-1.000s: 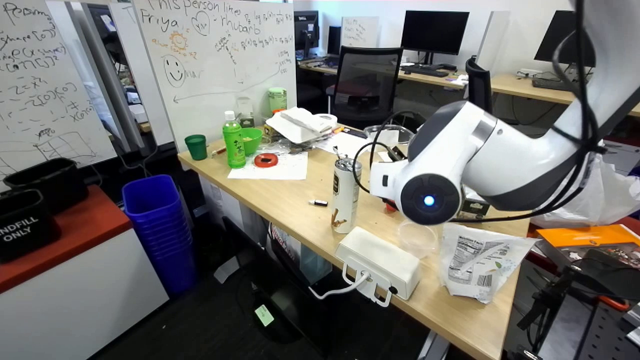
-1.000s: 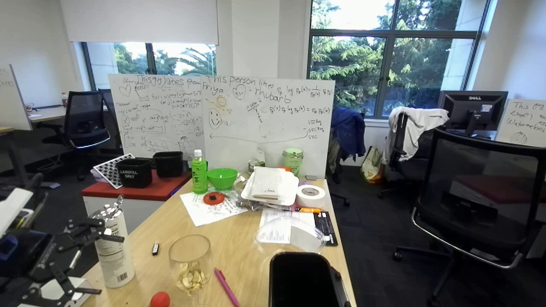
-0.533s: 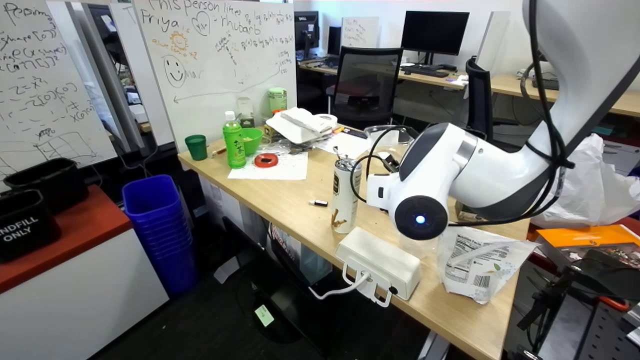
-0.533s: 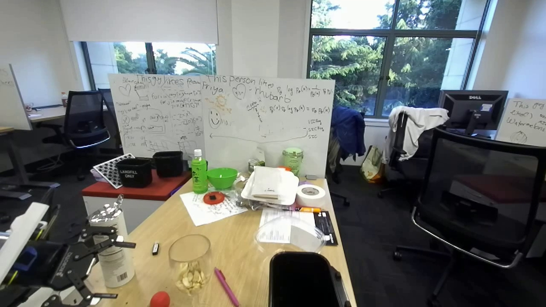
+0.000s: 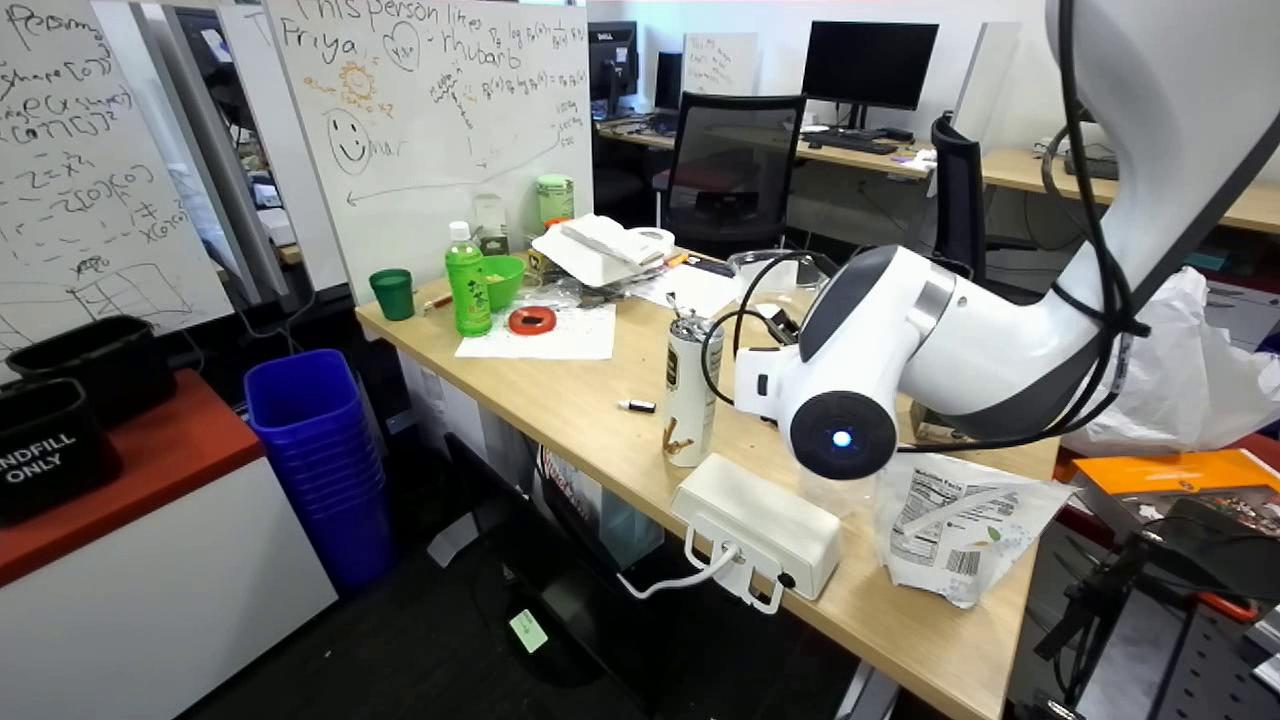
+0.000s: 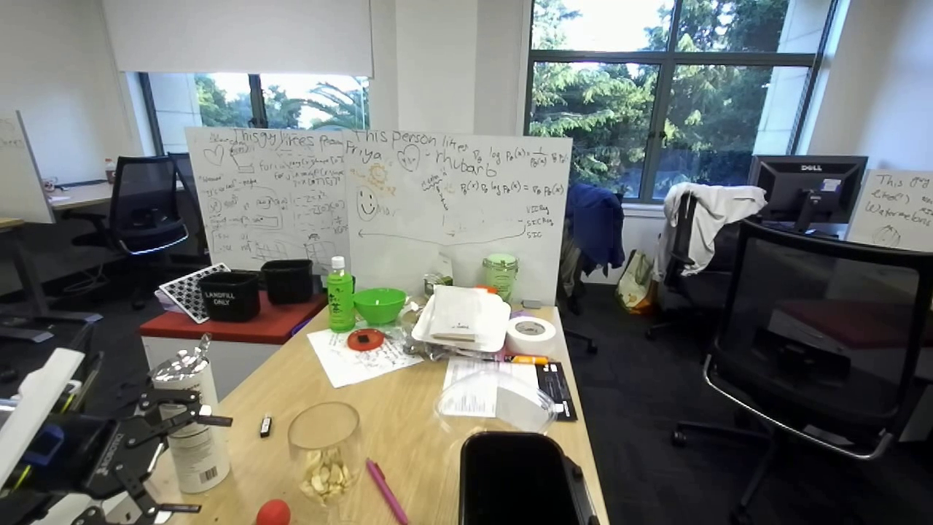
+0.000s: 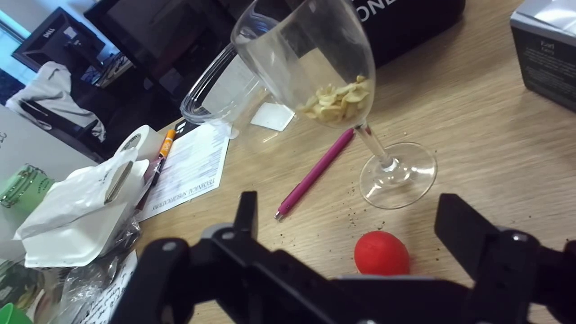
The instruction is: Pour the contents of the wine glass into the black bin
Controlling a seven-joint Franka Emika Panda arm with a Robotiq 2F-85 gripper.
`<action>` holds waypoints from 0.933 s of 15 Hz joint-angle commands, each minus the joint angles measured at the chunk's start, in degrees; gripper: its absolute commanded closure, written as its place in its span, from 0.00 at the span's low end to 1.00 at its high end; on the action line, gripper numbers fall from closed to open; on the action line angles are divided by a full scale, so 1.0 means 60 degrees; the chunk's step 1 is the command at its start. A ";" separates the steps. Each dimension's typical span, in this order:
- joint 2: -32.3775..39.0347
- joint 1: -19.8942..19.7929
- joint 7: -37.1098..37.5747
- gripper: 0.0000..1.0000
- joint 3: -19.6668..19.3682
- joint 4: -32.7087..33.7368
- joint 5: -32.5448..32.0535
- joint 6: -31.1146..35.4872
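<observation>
The wine glass (image 7: pixel 310 67), clear and stemmed, stands upright on the table with pale yellowish pieces in its bowl; it also shows as a glass (image 6: pixel 325 452) in an exterior view. Behind it in the wrist view is the black bin (image 7: pixel 414 31), cut off by the frame's top, part of its white lettering visible. Its open top (image 6: pixel 521 477) faces up in an exterior view. My gripper (image 7: pixel 348 200) is open, fingers wide apart, nothing held, short of the glass's foot and not touching it. The same gripper (image 6: pixel 210 464) appears left of the glass in an exterior view.
A red ball (image 7: pixel 381 253) lies low between the fingers' lines of sight. A magenta pen (image 7: pixel 315 173) lies beside the glass. A tall white canister (image 6: pixel 198 445) stands behind the gripper. A dark box (image 7: pixel 546 58), white device (image 5: pixel 757 520) and pouch (image 5: pixel 960 530) are also around.
Over the first half second the arm shifted, bringing the open gripper slightly right and lower, closer to the glass, in an exterior view. Since then nothing visibly moved.
</observation>
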 commanded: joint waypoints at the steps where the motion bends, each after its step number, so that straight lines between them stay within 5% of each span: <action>1: 0.0006 -0.0063 -0.0024 0.00 0.0074 0.0009 0.0004 -0.0036; 14: 0.0248 -0.0302 -0.2036 0.00 -0.0333 0.0424 -0.0384 -0.0660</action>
